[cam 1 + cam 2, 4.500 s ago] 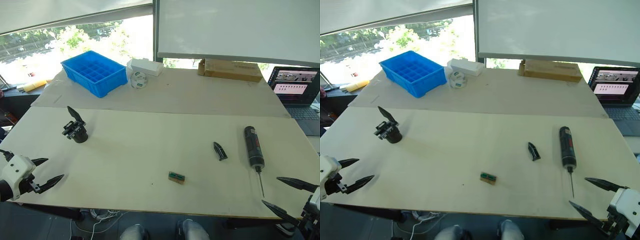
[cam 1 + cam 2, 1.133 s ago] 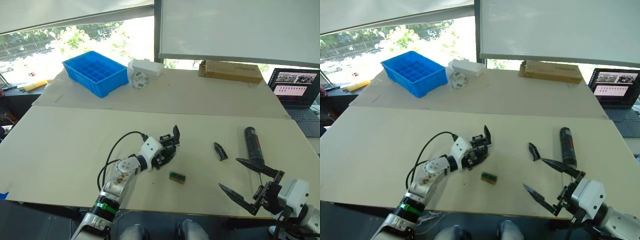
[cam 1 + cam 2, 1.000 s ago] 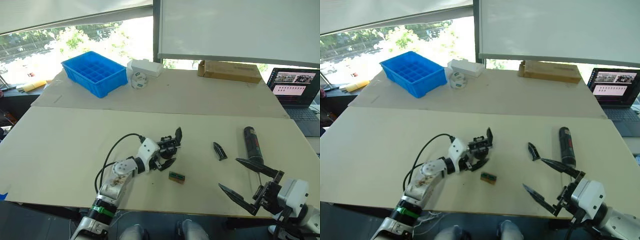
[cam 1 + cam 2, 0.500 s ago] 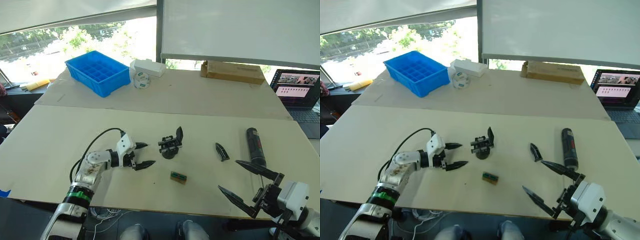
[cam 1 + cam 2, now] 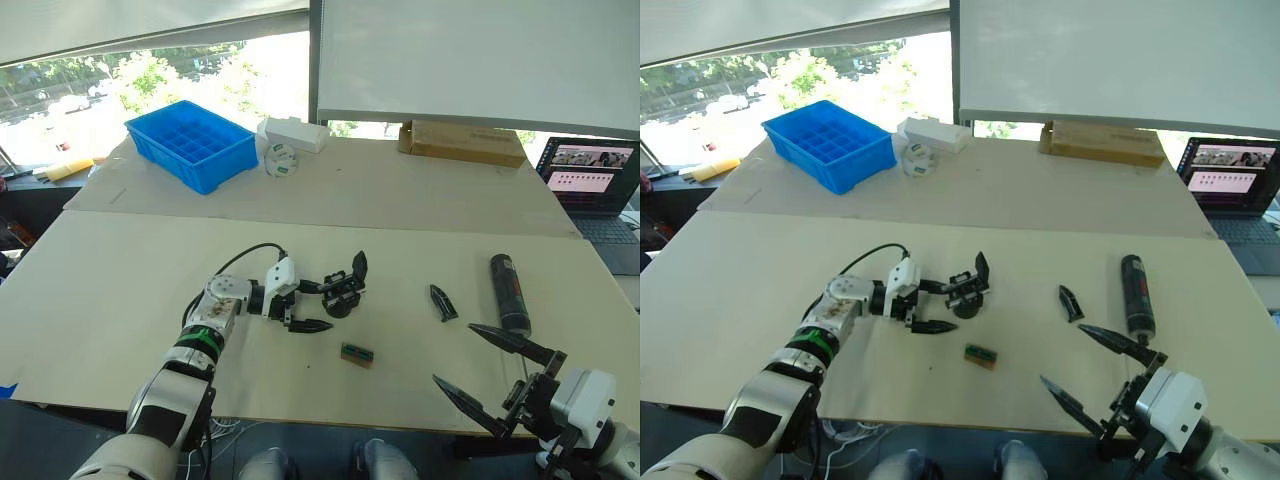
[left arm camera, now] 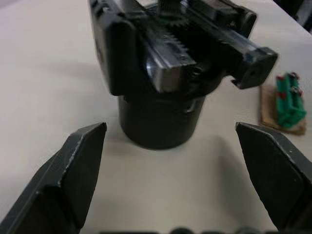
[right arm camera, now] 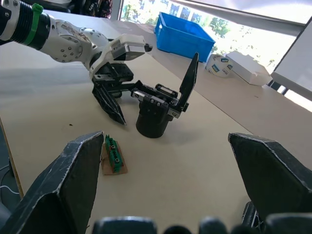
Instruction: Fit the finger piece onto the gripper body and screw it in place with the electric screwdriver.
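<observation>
Body (image 5: 342, 291): mid-table, upright; rigid, likely top-heavy, so grip its round base.
Finger piece (image 5: 441, 302): at 3 o'clock of body; light, slippery.
Left gripper (image 5: 308, 306): jaws apart beside the base.
Right gripper (image 5: 489, 382): your jaws wide apart.

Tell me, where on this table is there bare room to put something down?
Bare: the near-left stretch beside the left gripper, and the middle strip between the blue bin and cardboard box. Crowded: around the gripper body, green block, finger piece and screwdriver.
</observation>
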`<state>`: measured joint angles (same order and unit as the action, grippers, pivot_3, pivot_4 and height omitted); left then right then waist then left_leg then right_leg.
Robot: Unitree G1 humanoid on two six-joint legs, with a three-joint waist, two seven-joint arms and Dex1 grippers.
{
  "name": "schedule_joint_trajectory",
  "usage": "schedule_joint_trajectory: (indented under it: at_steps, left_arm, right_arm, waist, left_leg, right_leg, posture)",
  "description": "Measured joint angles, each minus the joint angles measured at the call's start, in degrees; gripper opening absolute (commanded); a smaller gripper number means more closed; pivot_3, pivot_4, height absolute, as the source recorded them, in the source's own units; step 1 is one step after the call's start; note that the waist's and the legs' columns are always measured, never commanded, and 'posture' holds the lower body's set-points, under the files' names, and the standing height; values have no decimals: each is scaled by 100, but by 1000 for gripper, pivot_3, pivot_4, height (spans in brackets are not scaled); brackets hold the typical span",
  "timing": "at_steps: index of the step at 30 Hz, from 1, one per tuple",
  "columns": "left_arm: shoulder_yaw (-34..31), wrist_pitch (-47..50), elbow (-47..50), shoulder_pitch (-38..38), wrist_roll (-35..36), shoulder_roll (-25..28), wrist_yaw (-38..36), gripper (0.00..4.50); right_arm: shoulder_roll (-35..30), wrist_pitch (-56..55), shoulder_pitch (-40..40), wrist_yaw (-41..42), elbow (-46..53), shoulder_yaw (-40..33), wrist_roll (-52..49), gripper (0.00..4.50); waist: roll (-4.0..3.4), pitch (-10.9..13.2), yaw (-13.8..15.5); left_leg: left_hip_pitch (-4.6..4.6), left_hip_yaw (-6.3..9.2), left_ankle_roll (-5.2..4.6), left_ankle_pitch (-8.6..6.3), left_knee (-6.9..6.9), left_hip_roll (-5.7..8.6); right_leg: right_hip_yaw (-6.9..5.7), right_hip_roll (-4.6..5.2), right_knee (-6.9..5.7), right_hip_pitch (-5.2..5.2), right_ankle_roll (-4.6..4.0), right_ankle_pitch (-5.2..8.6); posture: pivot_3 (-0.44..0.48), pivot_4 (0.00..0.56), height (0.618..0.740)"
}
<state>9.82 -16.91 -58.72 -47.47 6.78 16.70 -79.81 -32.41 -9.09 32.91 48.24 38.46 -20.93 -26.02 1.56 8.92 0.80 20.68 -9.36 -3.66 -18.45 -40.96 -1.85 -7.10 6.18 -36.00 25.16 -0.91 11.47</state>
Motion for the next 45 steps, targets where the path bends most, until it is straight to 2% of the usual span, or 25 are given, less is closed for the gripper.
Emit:
schedule_joint_trajectory:
  at_steps: [13, 18, 22, 24, 27, 28, 32, 34, 39, 45]
  left_arm:
    - [-149, -433, -711, -377, -232, -601, 542, 4474]
    - [-288, -399, -749, -390, -214, -624, 508, 2291]
    - [-459, -214, -464, -191, -127, -611, 467, 2302]
    - [-567, -86, -39, 82, -64, -625, 805, 2302]
    - [-724, 535, 1148, 711, -82, -677, 1908, 2302]
    - [-753, 995, 1957, 1093, -67, -686, 2294, 2302]
    - [-483, 2112, 4021, 2178, -149, -707, 2992, 2302]
    - [-289, 2404, 4523, 2484, -234, -773, 3243, 2302]
    - [-50, 2696, 4897, 2597, -463, -978, 3970, 2302]
    - [121, 2575, 4757, 2567, -514, -1035, 4206, 2302]
  right_arm:
    - [-60, 297, -127, -100, 153, 8, -1, 4500]
    - [-60, 366, -187, -101, 156, 12, -1, 4500]
    - [-59, 382, -210, -102, 163, 17, -1, 4500]
    - [-55, 399, -174, -105, 167, 17, 0, 4500]
    - [-28, 406, -49, -107, 188, 27, 9, 4500]
    - [-7, 406, -10, -108, 196, 30, 15, 4500]
    - [31, 405, -12, -112, 196, 66, 56, 4500]
    - [37, 405, -40, -110, 193, 109, 60, 4500]
    - [34, 405, -124, -86, 181, 195, 59, 4500]
    - [-54, 405, -225, -46, 147, 191, 45, 4500]
  waist:
    - [0, 0, 42]
    - [0, 0, 5]
    - [0, 0, -8]
    - [0, 0, -14]
    - [-1, 0, -14]
    - [-2, 1, -23]
    - [-5, 3, 0]
    - [-7, 3, 61]
    - [-9, 3, 122]
    - [-11, 2, 133]
  left_leg:
    - [41, 13, -40, -23, -49, 4]
    - [50, 12, -53, -32, -69, 4]
    - [51, 10, -55, -33, -69, 4]
    - [51, 11, -54, -33, -69, 3]
    - [50, 13, -53, -32, -69, 3]
    - [50, 12, -53, -32, -69, 3]
    - [50, 12, -53, -33, -69, 4]
    - [50, 12, -53, -33, -71, 6]
    - [49, 11, -53, -34, -73, 6]
    - [49, 10, -53, -33, -73, 6]
  right_leg:
    - [-7, 8, 13, 6, 26, -22]
    - [-9, 10, 14, 8, 35, -28]
    - [-6, 11, 16, 9, 37, -29]
    - [-1, 13, 15, 10, 37, -29]
    - [4, 21, 13, 9, 37, -29]
    - [5, 21, 12, 10, 37, -29]
    - [4, 22, 14, 8, 41, -31]
    - [2, 24, 15, 6, 44, -32]
    - [4, 23, 16, 7, 48, -35]
    - [2, 23, 15, 7, 45, -35]
  posture:
    - [0, 150, 740]
    - [0, 150, 740]
    - [0, 150, 740]
    - [0, 150, 740]
    - [0, 150, 740]
    - [0, 150, 740]
    - [0, 150, 740]
    - [0, 150, 740]
    - [0, 150, 740]
    - [0, 150, 740]
